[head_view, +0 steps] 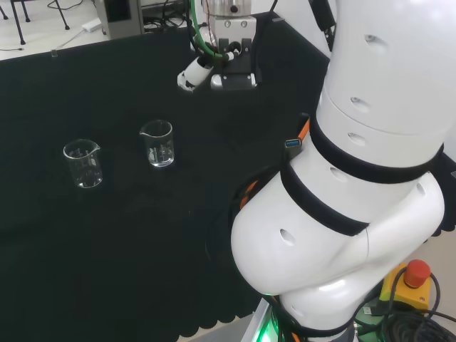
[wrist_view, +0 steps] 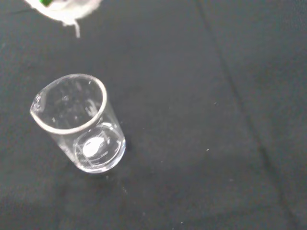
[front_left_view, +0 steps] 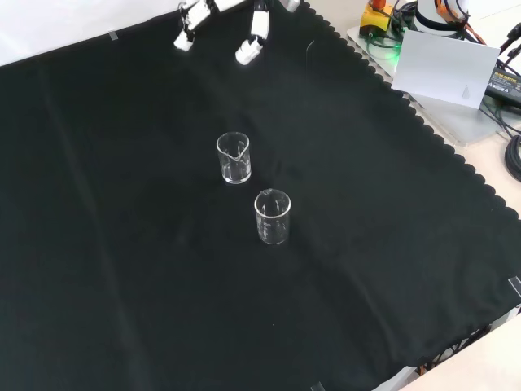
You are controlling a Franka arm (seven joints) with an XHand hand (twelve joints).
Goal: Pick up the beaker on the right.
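Two empty clear glass beakers stand upright on the black cloth. In the head view one beaker [head_view: 157,144] is on the right and the other beaker [head_view: 83,164] is to its left. In the front view the first beaker [front_left_view: 234,157] is the higher one and the second beaker [front_left_view: 273,217] is lower and nearer. The hand [head_view: 194,73] hangs above the cloth, right of and beyond the right beaker, touching nothing. Its fingers [front_left_view: 252,41] are straight and spread at the front view's top. The wrist view looks down on one spouted beaker [wrist_view: 79,124], with a blurred white part of the hand [wrist_view: 64,8] close by.
The arm's big white links [head_view: 356,178] take up the right of the head view. A red stop button [head_view: 417,273] sits by the base. Past the cloth's scalloped edge in the front view lie a white sheet [front_left_view: 444,69] and cables.
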